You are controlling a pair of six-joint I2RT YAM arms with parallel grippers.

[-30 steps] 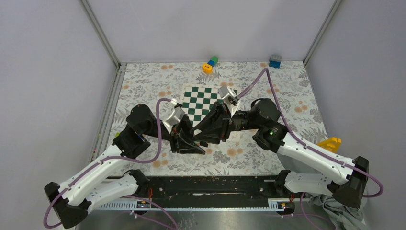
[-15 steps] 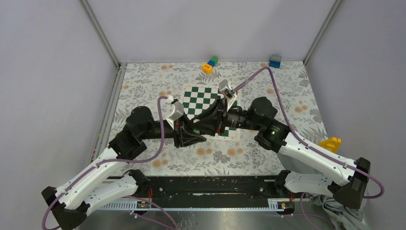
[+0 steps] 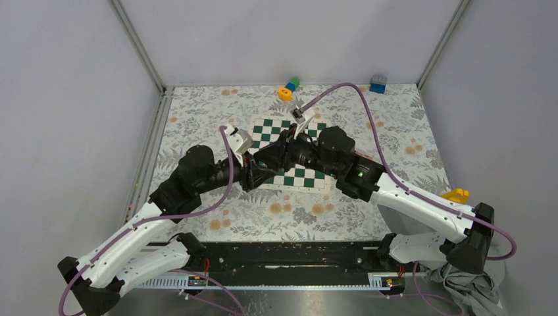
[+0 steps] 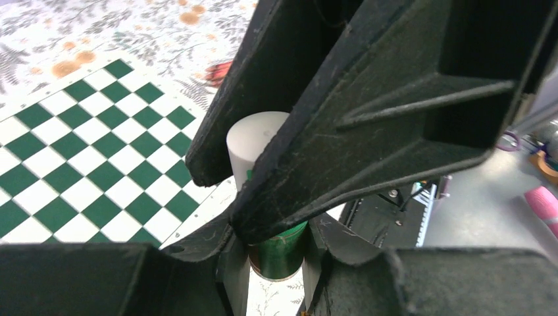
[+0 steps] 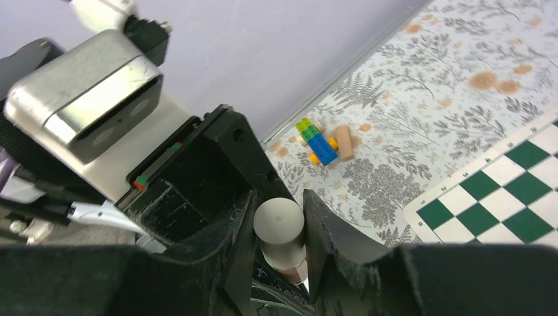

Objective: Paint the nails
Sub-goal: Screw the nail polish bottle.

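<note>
Well, my two arms meet in the middle, over the near left edge of the board point(image 3: 271, 131), the green and white one that lies on the flowery table point(image 3: 197, 112). My left pincer point(image 4: 275, 263) is squeezed tight on a little green bottle point(image 4: 281, 245), gripping it from both sides, and the bottle is tilted in it. My right pincer point(image 5: 279, 247) comes in from the other side and is nearly closed too, and it grips the cap point(image 5: 279, 220) on top of that bottle. The cap is round and pale grey, and my right pincer presses on both of its sides. From my left wrist I see my right pincer big and black right above my left one, with the cap poking out of it. From above, the pincers hide the bottle. Behind the board, by the back wall, sit some blocks point(image 3: 288, 87) stuck together, yellow, blue and green, and a blue block point(image 3: 378, 83) sits well apart from them near the far right corner. A pink thing point(image 4: 543, 203) shows at the side of my left wrist view, but it is too blurry for me to say if it is a finger, so I cannot tell where the nails are.
</note>
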